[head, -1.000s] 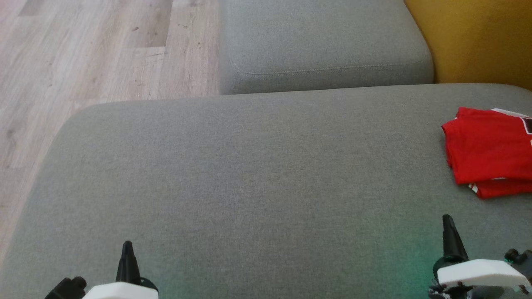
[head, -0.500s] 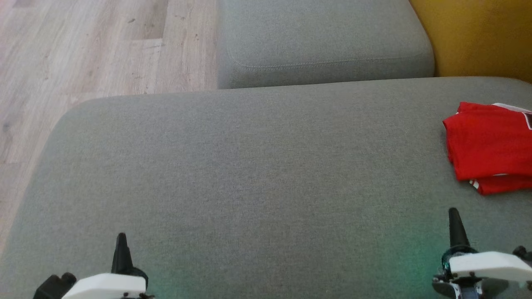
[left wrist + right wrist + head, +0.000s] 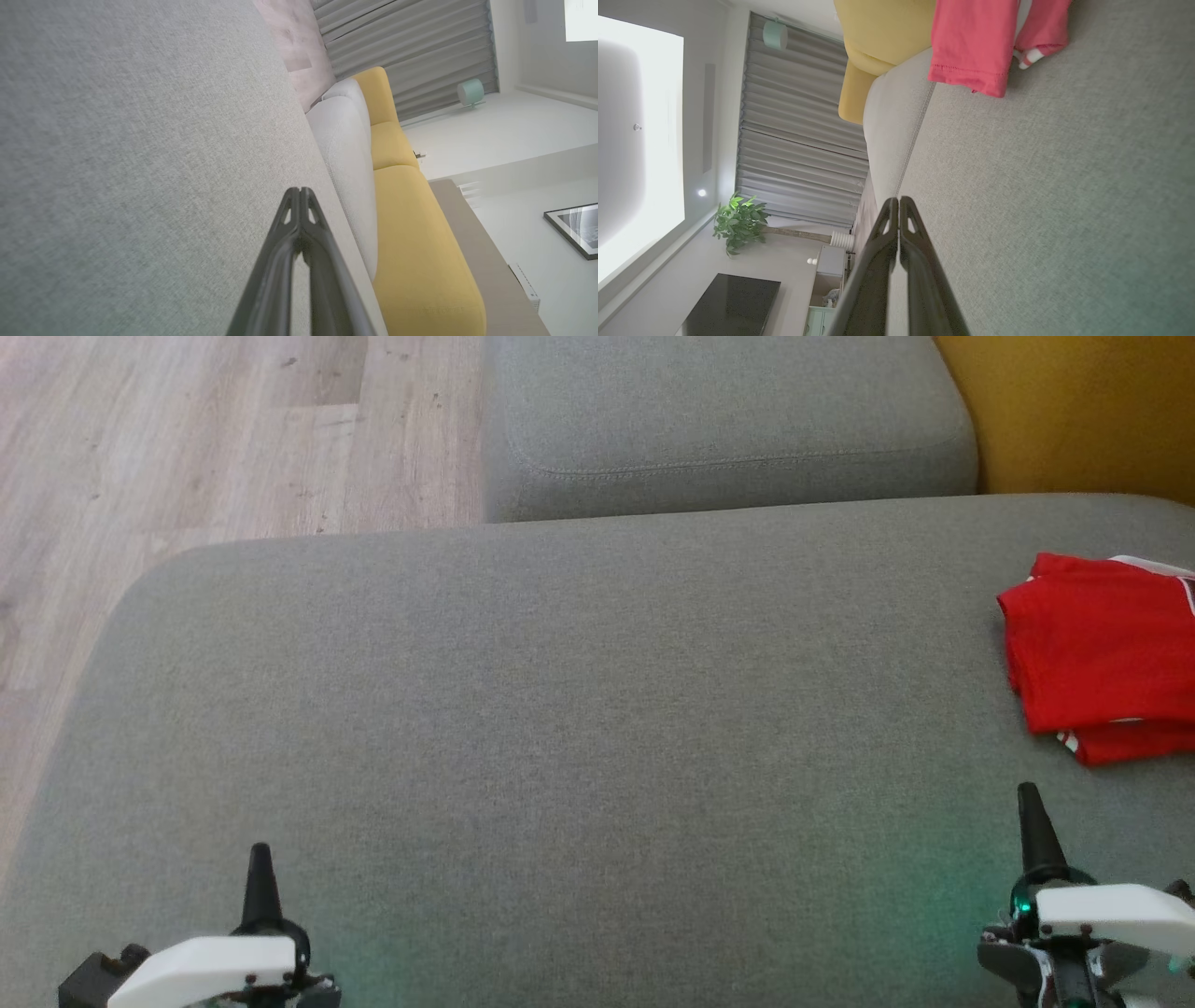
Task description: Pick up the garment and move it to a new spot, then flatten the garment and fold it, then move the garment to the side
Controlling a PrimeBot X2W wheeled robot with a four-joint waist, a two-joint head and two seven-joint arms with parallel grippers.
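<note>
The red shirt (image 3: 1102, 663) is lying folded at the right edge of the big grey cushion (image 3: 560, 709), but the head view chops off its right side, so I can't see all of it. A bit of white trim pokes out underneath. The left gripper (image 3: 259, 859) and right gripper (image 3: 1029, 798) are both pinched closed on nothing, near the cushion's front edge, with their bodies partly cropped

Grey sofa cushion (image 3: 560, 709) bearing folded red garment (image 3: 1102, 653)
</note>
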